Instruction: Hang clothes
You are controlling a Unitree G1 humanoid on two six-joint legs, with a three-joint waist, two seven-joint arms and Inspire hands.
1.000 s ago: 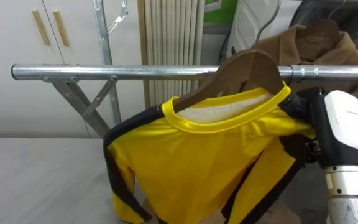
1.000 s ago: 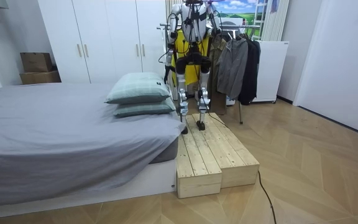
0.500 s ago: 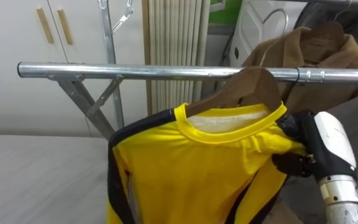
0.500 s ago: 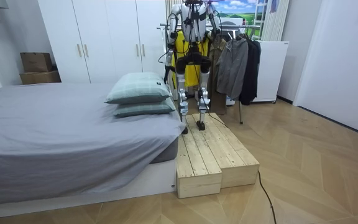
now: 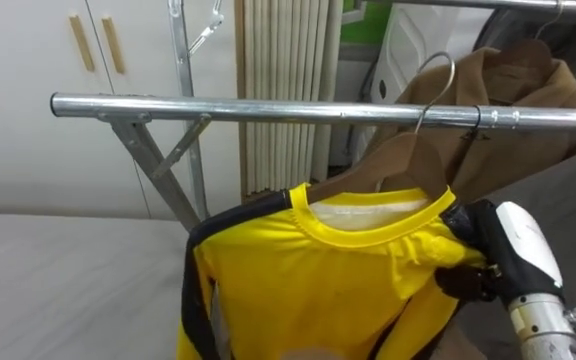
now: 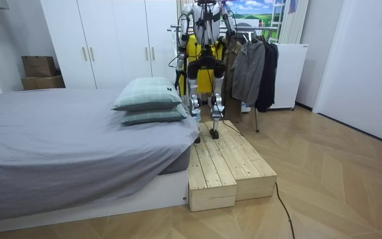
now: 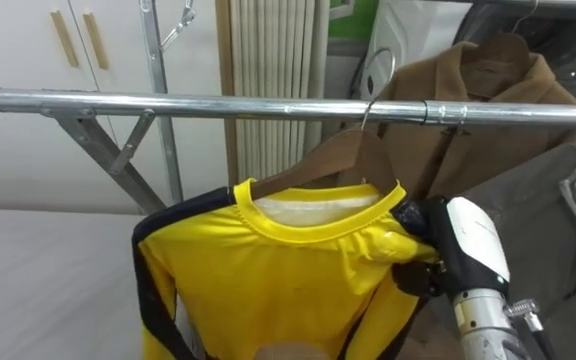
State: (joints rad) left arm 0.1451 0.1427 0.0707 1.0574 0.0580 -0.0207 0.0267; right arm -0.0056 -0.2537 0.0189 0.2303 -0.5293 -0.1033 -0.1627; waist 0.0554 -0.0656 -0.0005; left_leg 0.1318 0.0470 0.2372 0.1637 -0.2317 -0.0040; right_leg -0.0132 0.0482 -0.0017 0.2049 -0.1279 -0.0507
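A bare metal rail [image 5: 268, 108] runs across the eye views, carried at its left end by a slanted brace [image 5: 158, 165] and an upright post [image 5: 182, 50]. To the right on a second rail farther back a brown coat [image 5: 513, 85] hangs on its own hanger, just behind and beside the spot where the work is, and a grey garment [image 5: 568, 190] fills the lower right next to it. Behind the rail stand white wardrobe doors [image 5: 18, 90] with wooden handles and a cream ribbed panel [image 5: 288, 55].

The yellow shirt [image 5: 338, 290] sits on a brown wooden hanger [image 5: 388, 160], just below the rail and in front of the coat. Its round yellow collar faces the camera, black trim runs down the left shoulder and sleeve, and the cloth hangs smooth apart from a bunch at the right shoulder. The hanger's wire hook [image 5: 438, 75] curves up over the top of the rail; whether it bears on the rail I cannot tell. The right hand [image 5: 516, 255] comes in from the lower right, its dark fingers curled round the bunched cloth at the shirt's right shoulder.

In the room view the robot stands on a low wooden platform [image 6: 227, 166] beside a bed [image 6: 65, 146] with grey covers and two pillows [image 6: 148, 99], facing the clothes rack with its back to the camera. Dark jackets [image 6: 251, 70] hang on the room view's right of it, and the floor is wooden parquet [image 6: 337, 179].
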